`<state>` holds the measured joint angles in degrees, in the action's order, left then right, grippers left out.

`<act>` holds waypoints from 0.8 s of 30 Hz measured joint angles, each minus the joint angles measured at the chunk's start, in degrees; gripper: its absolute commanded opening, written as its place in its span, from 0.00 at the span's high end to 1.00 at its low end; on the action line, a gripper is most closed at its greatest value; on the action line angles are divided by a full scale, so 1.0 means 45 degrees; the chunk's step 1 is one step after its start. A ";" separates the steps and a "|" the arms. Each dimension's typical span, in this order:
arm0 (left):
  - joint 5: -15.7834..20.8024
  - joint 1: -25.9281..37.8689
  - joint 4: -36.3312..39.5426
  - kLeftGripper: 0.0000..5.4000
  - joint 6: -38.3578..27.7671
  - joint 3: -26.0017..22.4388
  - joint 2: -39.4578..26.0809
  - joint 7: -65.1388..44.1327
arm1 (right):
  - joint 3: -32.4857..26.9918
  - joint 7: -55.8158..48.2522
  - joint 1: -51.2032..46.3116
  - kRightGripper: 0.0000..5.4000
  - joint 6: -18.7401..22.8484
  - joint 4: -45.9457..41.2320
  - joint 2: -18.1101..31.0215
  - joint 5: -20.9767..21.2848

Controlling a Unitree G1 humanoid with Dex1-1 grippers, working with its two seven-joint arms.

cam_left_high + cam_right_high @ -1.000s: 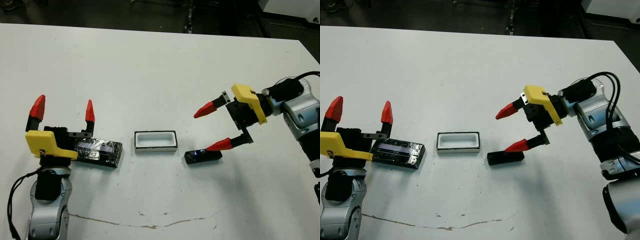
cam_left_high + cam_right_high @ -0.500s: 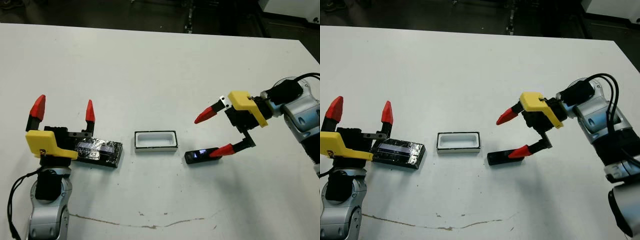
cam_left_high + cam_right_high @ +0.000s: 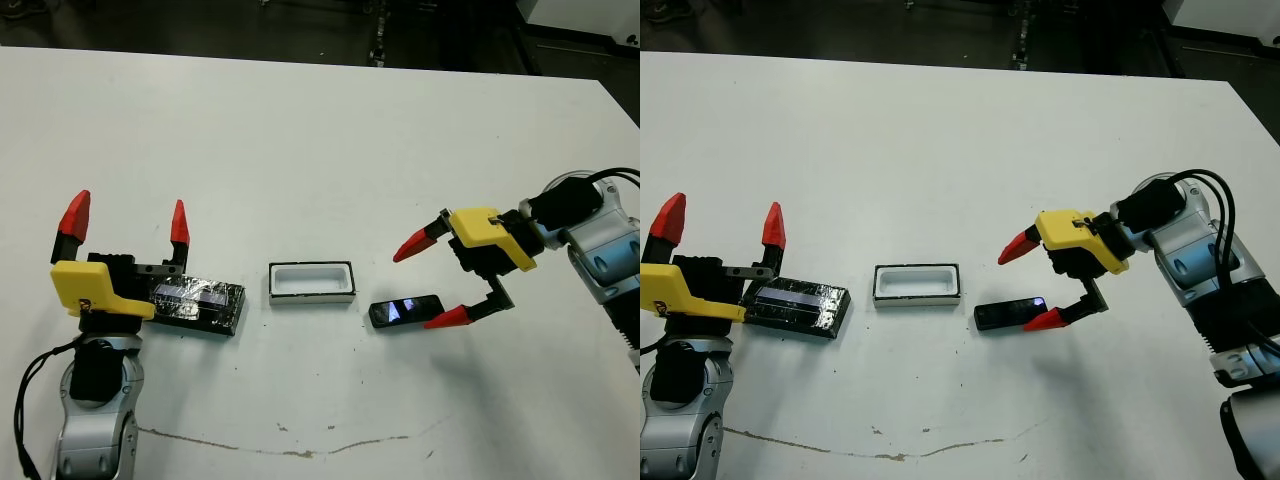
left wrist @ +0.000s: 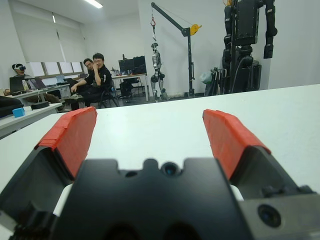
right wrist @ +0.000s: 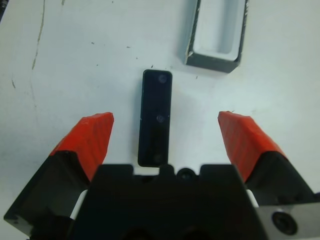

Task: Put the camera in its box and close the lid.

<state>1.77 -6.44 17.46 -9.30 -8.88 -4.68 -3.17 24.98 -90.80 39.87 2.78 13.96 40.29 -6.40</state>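
I had the right gripper (image 3: 433, 281) spread wide and empty, low over the white table (image 3: 300, 130), with the camera (image 3: 405, 311) lying flat just off the near fingertip. In the right wrist view the black bar (image 5: 155, 117) ran lengthwise straight away from the gripper body, sitting between the two red fingers (image 5: 90, 140) with clear table on both sides, touching neither. The box (image 3: 312, 282) sat open and empty just beside the camera's far end, toward the table's middle, its long side roughly in line with the bar. The lid (image 3: 200, 302) lay flat further over on my left, partly under the left gripper (image 3: 127, 222), which was also parted and holding nothing, fingers pointing up.

The step in hand, as I judged it, was the pick of the camera. To do it well I wanted the fingers to close across the bar's narrow width, not its length, and the wrist picture suggested that alignment was already good. My plan was to go further forward so the pads would meet the bar near its middle, then down until the tips nearly touched the table. The glossy face looked slippery, so I meant to squeeze evenly and lift straight. A tip landing on top of the bar would likely skid it toward the box. Keeping the bar level and parallel to the tray would make the drop easier.
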 measured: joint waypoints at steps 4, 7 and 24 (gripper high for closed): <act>0.0019 0.0000 0.0000 0.00 -0.0003 0.0000 0.0000 -0.0001 | 0.0001 -0.0005 -0.0034 0.00 0.0165 0.0102 -0.0163 0.0038; 0.0021 -0.0002 0.0001 0.00 -0.0003 0.0000 0.0000 -0.0001 | 0.0001 0.0002 -0.0067 0.00 0.0168 0.0101 -0.0224 0.0119; 0.0006 -0.0052 0.0084 0.00 0.0038 0.0004 0.0001 0.0000 | 0.0011 0.0586 -0.0550 0.00 0.0321 -0.0337 -0.0428 0.0597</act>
<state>1.79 -6.68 17.83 -9.13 -8.86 -4.68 -3.17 25.03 -88.17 37.39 4.23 12.44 38.36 -3.71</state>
